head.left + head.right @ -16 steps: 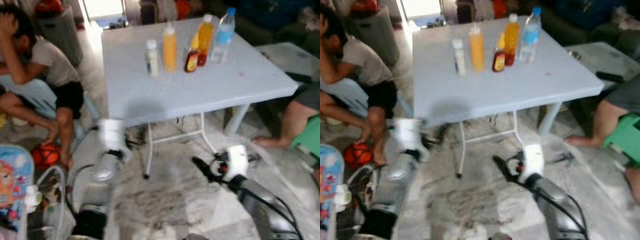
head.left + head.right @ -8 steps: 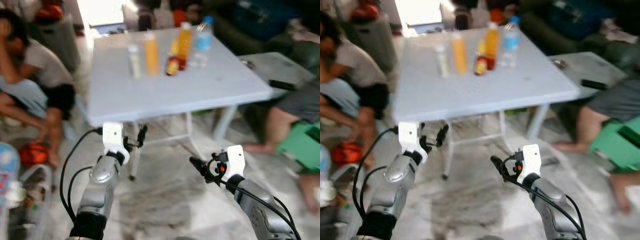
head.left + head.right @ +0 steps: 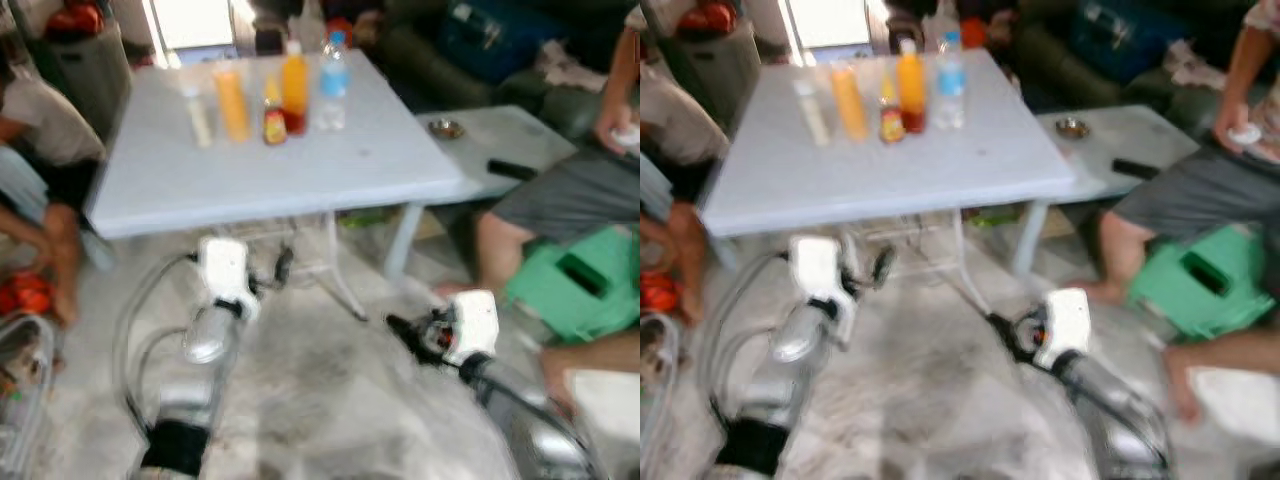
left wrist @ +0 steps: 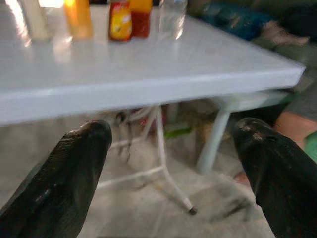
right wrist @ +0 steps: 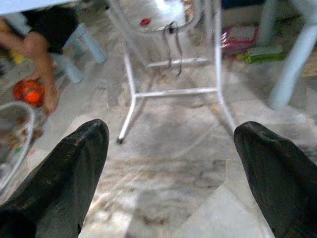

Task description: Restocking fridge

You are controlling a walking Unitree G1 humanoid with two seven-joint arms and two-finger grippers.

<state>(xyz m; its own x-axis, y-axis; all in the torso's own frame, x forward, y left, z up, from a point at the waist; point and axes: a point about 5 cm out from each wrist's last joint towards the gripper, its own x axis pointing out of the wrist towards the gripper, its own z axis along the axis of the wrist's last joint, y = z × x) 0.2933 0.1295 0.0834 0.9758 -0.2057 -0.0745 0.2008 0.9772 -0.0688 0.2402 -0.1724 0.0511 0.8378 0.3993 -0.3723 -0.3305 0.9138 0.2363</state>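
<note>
Several bottles stand at the far side of a pale blue folding table: a white bottle, an orange bottle, a small sauce bottle, a tall juice bottle and a water bottle. My left gripper is held in front of the table's near edge, open and holding nothing; in the left wrist view its fingers frame the table edge. My right gripper hangs lower over the marble floor, also open, with its fingers wide apart.
A person sits on a chair at the left beside an orange ball. Another person sits at the right by a green stool. A low grey table stands behind. The folding table's metal legs lie ahead.
The whole view has swung right, so the table now sits further left in the picture. My left arm has hardly moved.
</note>
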